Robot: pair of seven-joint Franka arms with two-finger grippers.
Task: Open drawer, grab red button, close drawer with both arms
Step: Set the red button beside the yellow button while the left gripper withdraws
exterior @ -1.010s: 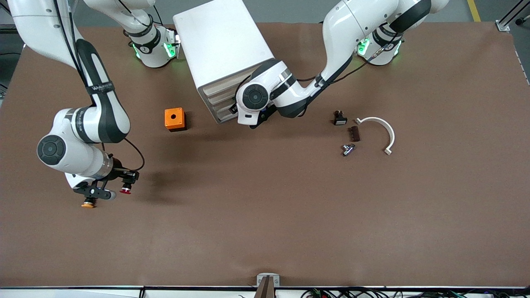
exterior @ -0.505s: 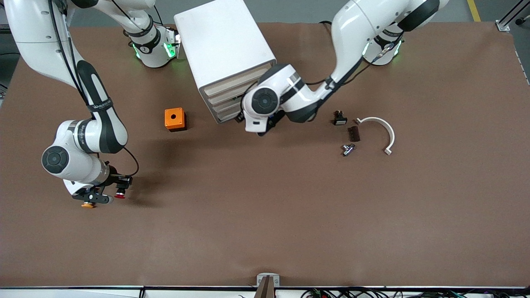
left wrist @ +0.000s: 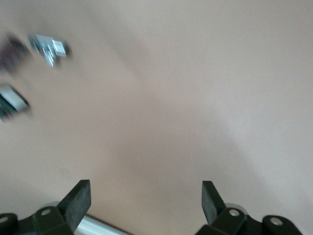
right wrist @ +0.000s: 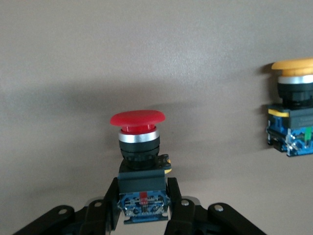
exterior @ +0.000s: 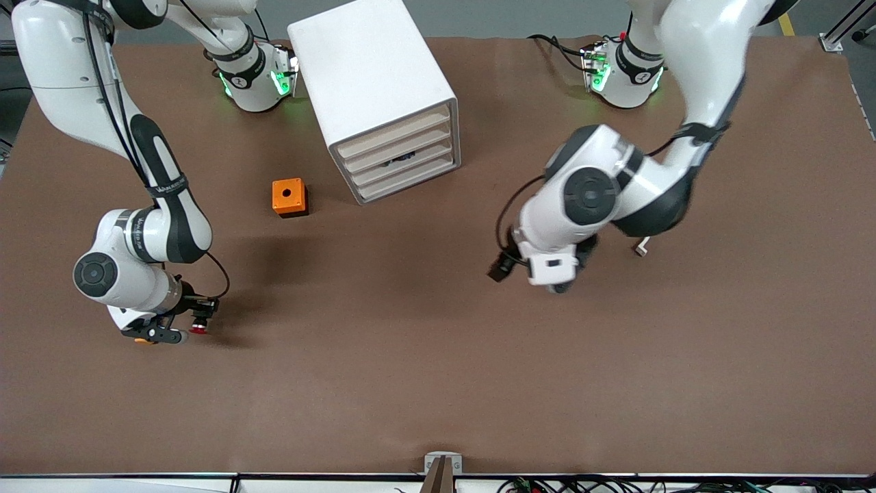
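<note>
In your right wrist view, the right gripper point(right wrist: 143, 208) clamps the button point(right wrist: 141, 161) by its black-and-blue body, one black finger point(right wrist: 108, 203) pressed to each side of that body. You see its round red cap pointing away from the gripper, with a silver ring and a black collar just under the cap and a bit of yellow at the collar's edge. The brown table point(right wrist: 146, 58) fills the rest of the view. Well apart from the held button, at the frame's edge, you see the orange-yellow-capped button point(right wrist: 292, 110), partly cut off.
</note>
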